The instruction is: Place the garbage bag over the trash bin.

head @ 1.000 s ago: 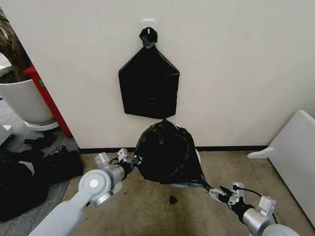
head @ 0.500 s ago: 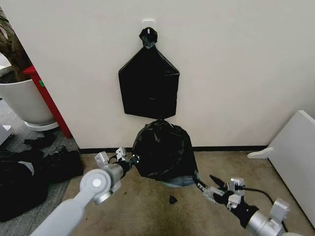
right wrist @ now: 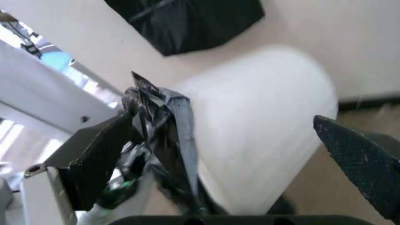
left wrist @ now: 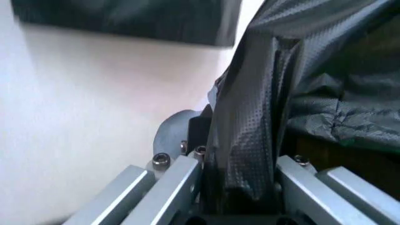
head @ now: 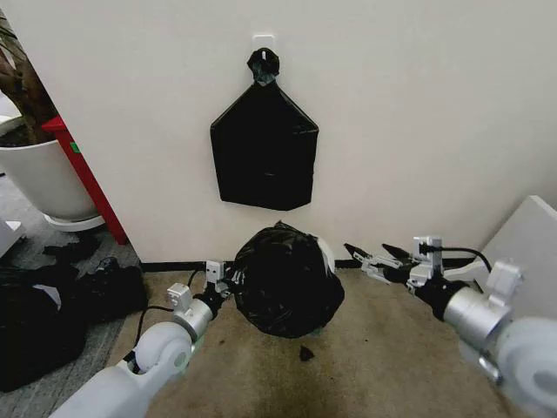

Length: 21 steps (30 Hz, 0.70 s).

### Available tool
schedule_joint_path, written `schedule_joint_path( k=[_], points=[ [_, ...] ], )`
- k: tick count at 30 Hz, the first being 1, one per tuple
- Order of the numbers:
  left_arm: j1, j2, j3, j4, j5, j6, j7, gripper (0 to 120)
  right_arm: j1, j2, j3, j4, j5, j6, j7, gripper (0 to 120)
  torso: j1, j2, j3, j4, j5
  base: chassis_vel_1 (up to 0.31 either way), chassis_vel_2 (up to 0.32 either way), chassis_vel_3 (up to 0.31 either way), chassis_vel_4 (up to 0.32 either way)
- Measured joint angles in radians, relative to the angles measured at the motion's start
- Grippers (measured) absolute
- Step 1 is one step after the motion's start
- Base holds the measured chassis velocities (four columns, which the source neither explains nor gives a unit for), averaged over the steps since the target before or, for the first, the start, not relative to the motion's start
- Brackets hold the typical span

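The right gripper [head: 372,259] has swung up off the floor and away from the garbage bag [head: 285,280], jaws now spread wide and empty. The bag drapes over the trash bin [head: 325,254] by the wall, while the left gripper [head: 228,277] stays clamped on its edge.

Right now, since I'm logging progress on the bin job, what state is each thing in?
garbage bag: draped over the bin, bunched, not pulled down evenly.
trash bin: upright by the wall, white side still bare on the right.
left pincer: shut on the bag's edge.
right pincer: open, apart from the bag, right of the bin.
bundle of bags: hanging flat on the wall, knotted on its hook.
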Motion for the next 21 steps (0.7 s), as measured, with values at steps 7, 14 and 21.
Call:
schedule_joint_path(
  k=[7,14,21],
  points=[
    [0.001,0.01,-0.008,-0.01,0.101,-0.069,0.035,0,0.171,-0.022,-0.069,-0.027,0.241,-0.036,0.125,100,0.0,0.0,0.0,0.0001,0.0002,0.0,0.0,0.0,0.0],
    [0.003,0.022,-0.011,-0.039,0.141,-0.087,0.053,0,0.2,-0.034,-0.164,-0.026,0.113,-0.048,0.1,100,0.0,0.0,0.0,0.0,0.0002,0.0,0.0,0.0,0.0],
    [0.004,0.031,-0.015,-0.052,0.144,-0.091,0.061,0,0.191,-0.036,-0.188,-0.031,0.063,-0.051,0.077,100,0.0,0.0,0.0,-0.0001,0.0003,0.0,0.0,0.0,0.0]
  ],
)
